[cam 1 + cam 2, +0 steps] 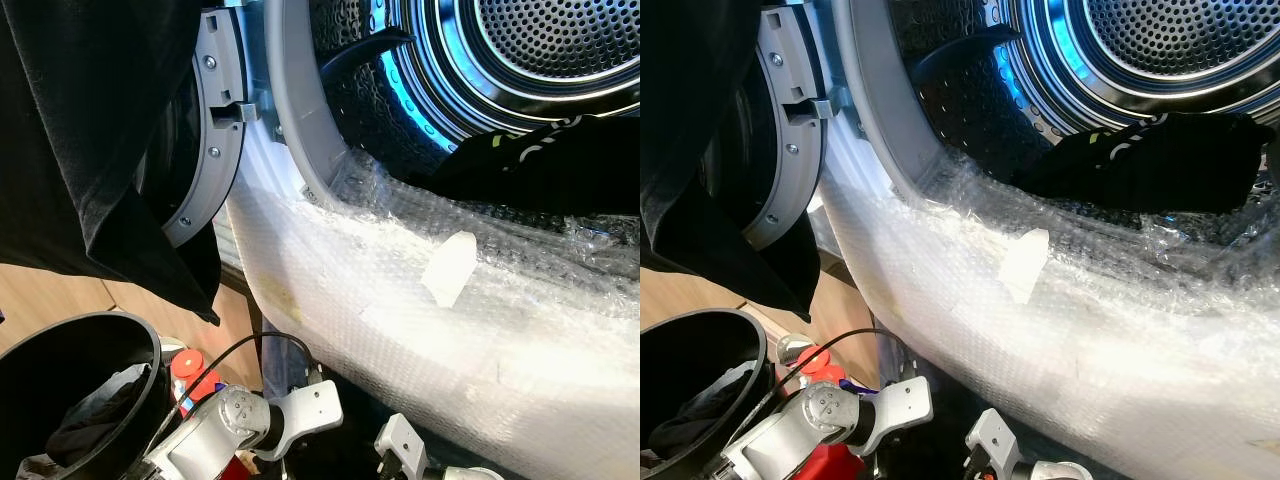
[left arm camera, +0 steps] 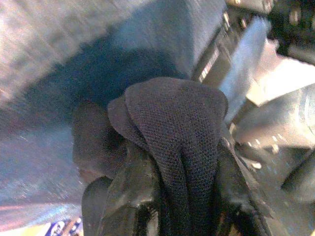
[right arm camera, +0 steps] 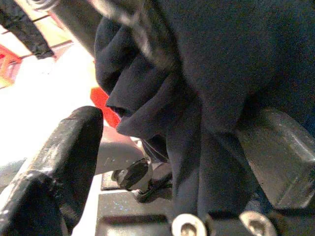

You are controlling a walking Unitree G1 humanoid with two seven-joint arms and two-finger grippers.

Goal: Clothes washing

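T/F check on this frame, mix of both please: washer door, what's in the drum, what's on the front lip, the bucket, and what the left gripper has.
1. The washer door is closed. False: it stands open, swung to the left of the opening.
2. A dark garment with pale lettering lies at the drum mouth. True.
3. The washer's front lip is covered in bubble wrap. True.
4. The black bucket at lower left holds nothing. False: dark cloth sits inside it.
5. The left gripper is shut on dark knit fabric. True, per the left wrist view.
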